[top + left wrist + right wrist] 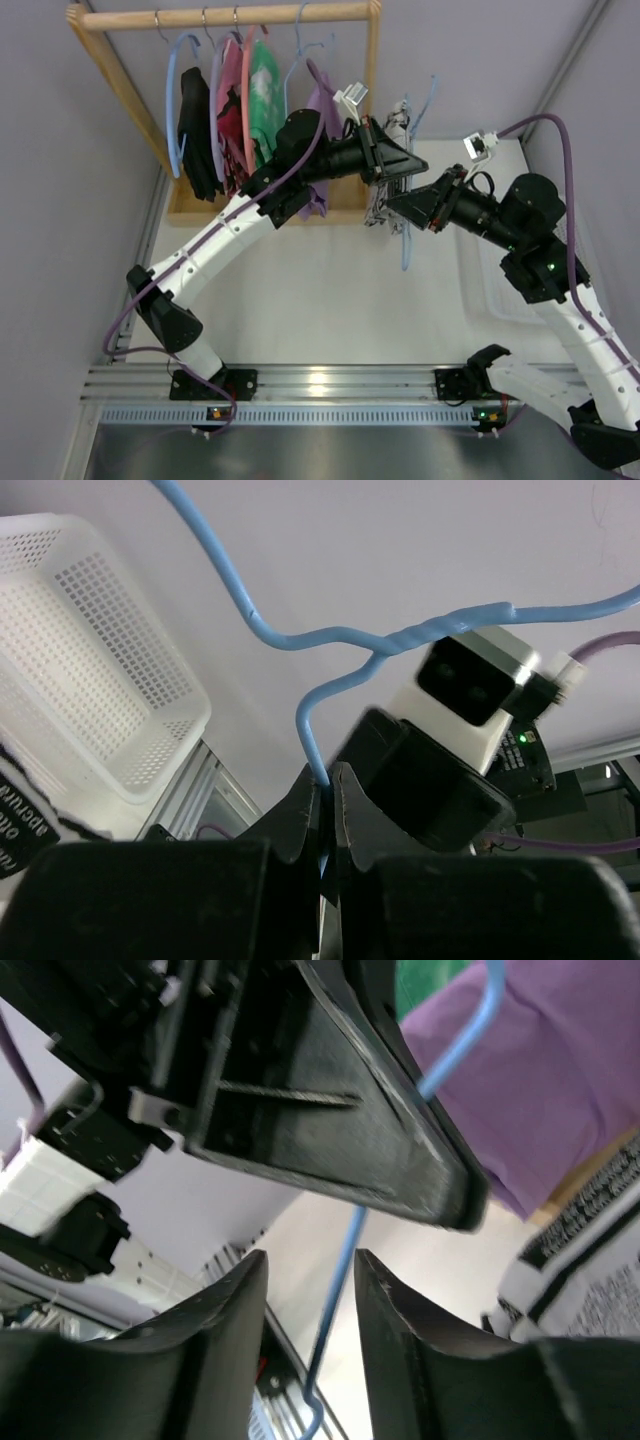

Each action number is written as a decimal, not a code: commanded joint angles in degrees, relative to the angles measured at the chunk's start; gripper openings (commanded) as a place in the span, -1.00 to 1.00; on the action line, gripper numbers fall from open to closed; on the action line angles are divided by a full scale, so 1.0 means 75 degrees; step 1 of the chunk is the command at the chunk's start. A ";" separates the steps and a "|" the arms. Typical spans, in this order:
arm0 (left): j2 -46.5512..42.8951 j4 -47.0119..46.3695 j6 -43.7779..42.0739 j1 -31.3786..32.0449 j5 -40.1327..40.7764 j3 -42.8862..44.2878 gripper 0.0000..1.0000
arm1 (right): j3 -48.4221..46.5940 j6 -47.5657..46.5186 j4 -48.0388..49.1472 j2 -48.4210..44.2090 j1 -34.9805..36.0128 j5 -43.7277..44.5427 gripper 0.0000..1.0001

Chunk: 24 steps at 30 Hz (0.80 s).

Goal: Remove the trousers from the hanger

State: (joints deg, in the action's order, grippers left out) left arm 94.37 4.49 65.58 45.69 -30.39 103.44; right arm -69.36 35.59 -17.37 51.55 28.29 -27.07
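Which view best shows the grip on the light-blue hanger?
The left wrist view: the hanger sits pinched in the shut left gripper, its twisted neck clear above. The top external view shows only bits of wire past the arms; the right wrist view shows wire passing between the fingers of the open right gripper.

Grey walls (40,200) flank a white table (330,300) and wooden rack (120,17).

My left gripper (326,785) is matt black plastic, the hanger (450,623) smooth light-blue wire, the trousers (590,1270) white cloth with black print, the basket (90,660) perforated white plastic, and the rack (230,15) bare, smooth pale wood.
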 commanded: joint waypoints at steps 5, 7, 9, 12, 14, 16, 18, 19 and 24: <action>-0.0149 -0.0892 0.0115 0.0084 -0.0026 0.0013 -1.00 | 0.0376 -0.1780 0.1202 -0.0835 0.0212 0.1099 0.10; -0.0160 -0.0868 0.0127 0.0084 -0.0037 0.0013 -1.00 | 0.0622 -0.2247 0.1190 -0.1106 0.0223 0.1591 0.20; -0.0184 -0.0868 0.0127 0.0060 -0.0061 0.0060 -1.00 | 0.0904 -0.2565 0.1074 -0.1493 0.0223 0.1908 0.31; -0.0231 -0.0880 0.0045 0.0048 -0.0119 0.0200 -1.00 | 0.1173 -0.3233 0.0793 -0.1974 0.0223 0.2494 0.49; -0.0242 -0.0927 -0.0060 0.0048 -0.0213 0.0189 -1.00 | 0.1536 -0.3631 0.0699 -0.2360 0.0212 0.2812 0.61; -0.0242 -0.0939 -0.0096 0.0048 -0.0248 0.0166 -1.00 | 0.2050 -0.3784 0.0675 -0.2606 0.0224 0.3115 0.88; -0.0254 -0.0950 -0.0166 0.0048 -0.0260 0.0200 -1.00 | 0.2403 -0.3925 0.0744 -0.2935 0.0212 0.3187 0.98; -0.0254 -0.0962 -0.0178 0.0048 -0.0272 0.0235 -1.00 | 0.2764 -0.4146 0.0803 -0.3040 0.0212 0.3269 0.99; -0.0219 -0.1068 -0.0540 0.0048 -0.0424 0.0726 -1.00 | 0.3517 -0.4931 0.0991 -0.3603 0.0212 0.3760 0.99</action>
State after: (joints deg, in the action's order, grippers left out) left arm 95.15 8.23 65.78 46.02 -31.90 102.41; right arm -44.53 4.71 -12.86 26.33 29.12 -3.11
